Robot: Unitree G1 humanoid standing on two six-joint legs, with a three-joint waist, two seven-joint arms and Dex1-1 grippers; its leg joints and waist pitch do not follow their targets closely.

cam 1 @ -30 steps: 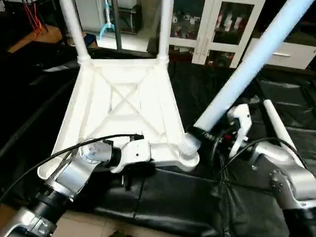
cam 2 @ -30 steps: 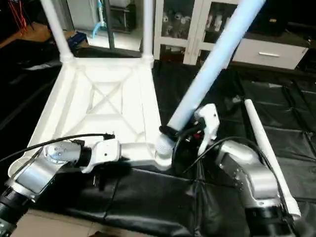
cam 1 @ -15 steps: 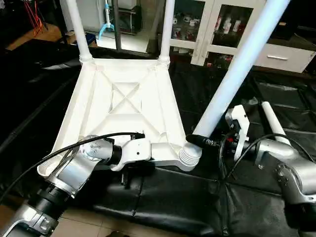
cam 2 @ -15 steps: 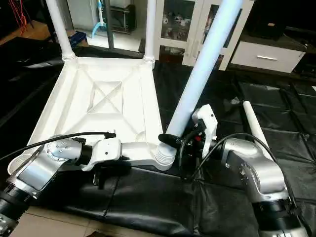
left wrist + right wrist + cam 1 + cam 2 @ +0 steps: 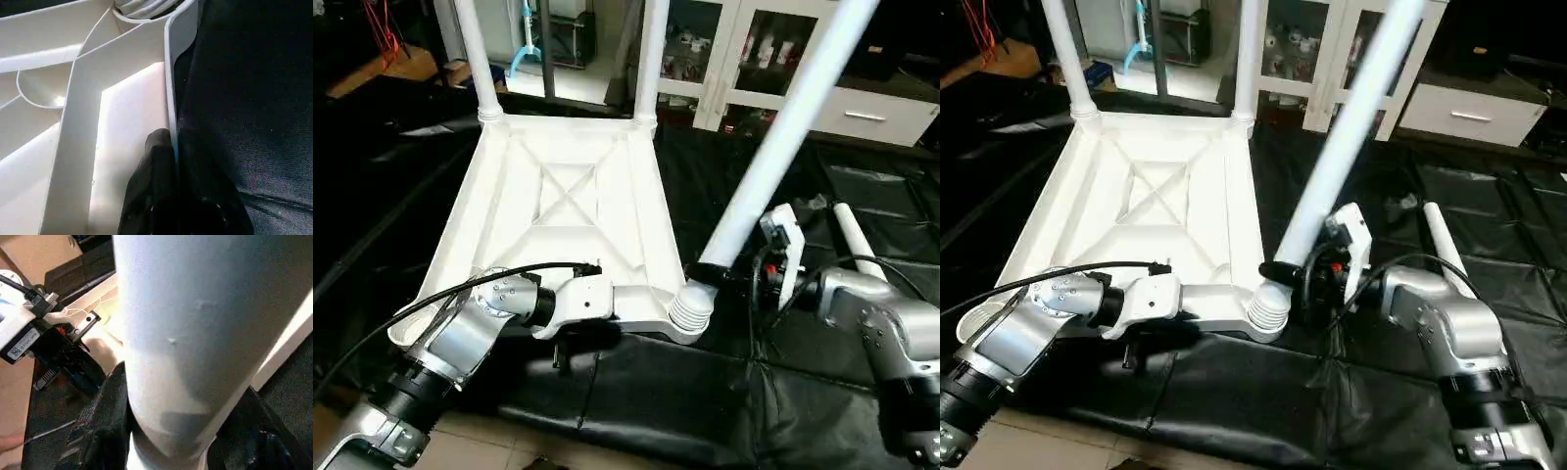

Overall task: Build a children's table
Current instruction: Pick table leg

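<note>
The tabletop [image 5: 563, 211] lies upside down on the black-covered work surface [image 5: 685, 392], X-ribbed underside up, with two legs [image 5: 478, 59] standing in its far corner sockets. Left gripper [image 5: 168, 171]: fingers pinched shut on the tabletop's near rim. At centre, a third leg [image 5: 783, 127] rises tilted from the ribbed near-right corner socket [image 5: 690, 311]. Right gripper [image 5: 710, 272]: fingers clasped around this leg just above the socket. At far right, the fourth leg [image 5: 852, 235] lies loose on the cover.
</note>
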